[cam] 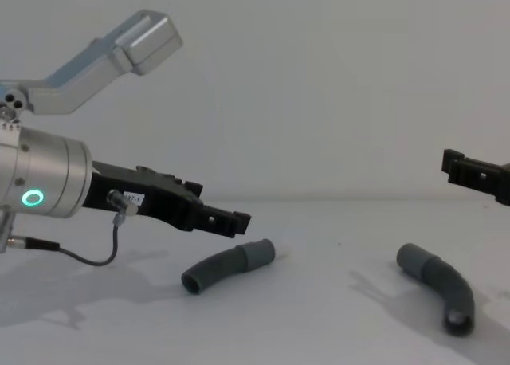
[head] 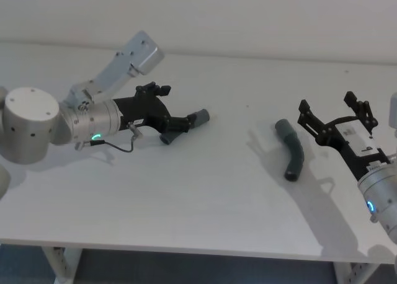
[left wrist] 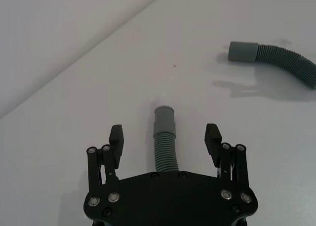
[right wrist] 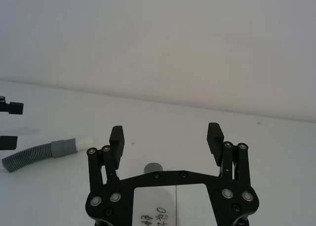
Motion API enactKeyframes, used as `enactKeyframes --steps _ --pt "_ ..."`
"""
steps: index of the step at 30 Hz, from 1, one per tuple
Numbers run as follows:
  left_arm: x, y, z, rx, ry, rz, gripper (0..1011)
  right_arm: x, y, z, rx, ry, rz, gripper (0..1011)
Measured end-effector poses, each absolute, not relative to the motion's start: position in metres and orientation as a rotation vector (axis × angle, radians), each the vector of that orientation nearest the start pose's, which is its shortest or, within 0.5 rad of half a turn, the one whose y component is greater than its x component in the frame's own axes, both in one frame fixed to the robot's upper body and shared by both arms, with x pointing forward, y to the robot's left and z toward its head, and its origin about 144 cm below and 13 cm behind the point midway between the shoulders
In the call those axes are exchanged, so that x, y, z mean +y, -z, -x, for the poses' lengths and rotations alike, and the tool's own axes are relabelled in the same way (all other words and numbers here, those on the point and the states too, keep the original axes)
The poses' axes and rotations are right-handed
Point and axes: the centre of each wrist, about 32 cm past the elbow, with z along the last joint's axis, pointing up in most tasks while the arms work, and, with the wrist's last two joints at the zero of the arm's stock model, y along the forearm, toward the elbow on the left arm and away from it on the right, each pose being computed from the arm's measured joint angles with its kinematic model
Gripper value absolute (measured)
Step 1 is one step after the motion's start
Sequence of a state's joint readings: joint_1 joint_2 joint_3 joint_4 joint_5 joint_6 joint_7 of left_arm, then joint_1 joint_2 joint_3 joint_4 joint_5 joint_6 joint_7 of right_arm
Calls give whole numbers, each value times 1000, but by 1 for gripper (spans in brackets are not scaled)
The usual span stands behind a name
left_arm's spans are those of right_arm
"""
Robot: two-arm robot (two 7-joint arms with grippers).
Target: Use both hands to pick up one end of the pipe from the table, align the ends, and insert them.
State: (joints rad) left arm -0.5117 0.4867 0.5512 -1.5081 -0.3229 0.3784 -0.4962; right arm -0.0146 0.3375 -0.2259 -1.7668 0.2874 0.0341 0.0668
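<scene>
Two grey corrugated pipe pieces lie apart on the white table (head: 198,216). The left piece (head: 185,126) (cam: 227,267) has a lighter collar pointing away from my left gripper (head: 177,113) (cam: 231,219). That gripper hovers just above it, open, and the piece (left wrist: 165,142) shows between the fingers (left wrist: 116,137). From the right wrist, this piece (right wrist: 44,154) shows a whitish tip. The right piece (head: 291,150) (cam: 438,289) (left wrist: 276,58) lies curved, collar at the far end. My right gripper (head: 327,104) (right wrist: 166,139) (cam: 470,174) is open, raised beside it to the right.
A pale wall runs behind the table's far edge. Bare tabletop lies between the two pieces and toward the front edge (head: 186,247). A thin cable (cam: 88,257) hangs under my left wrist.
</scene>
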Motion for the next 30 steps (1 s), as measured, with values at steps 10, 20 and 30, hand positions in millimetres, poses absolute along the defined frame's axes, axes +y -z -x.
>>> enactKeyframes --steps 10,20,30 --pt "225 -1258 -569 -26 -670 -408 1000 -237 -1189 -443 -75 1230 -26 1001" --pt "218 -1252 -579 6 -656 -410 1000 -237 -1189 -443 -75 1229 -26 1001" --pt "212 -1248 -586 13 -650 -438 1000 -237 -1189 -443 -75 1229 -26 1001"
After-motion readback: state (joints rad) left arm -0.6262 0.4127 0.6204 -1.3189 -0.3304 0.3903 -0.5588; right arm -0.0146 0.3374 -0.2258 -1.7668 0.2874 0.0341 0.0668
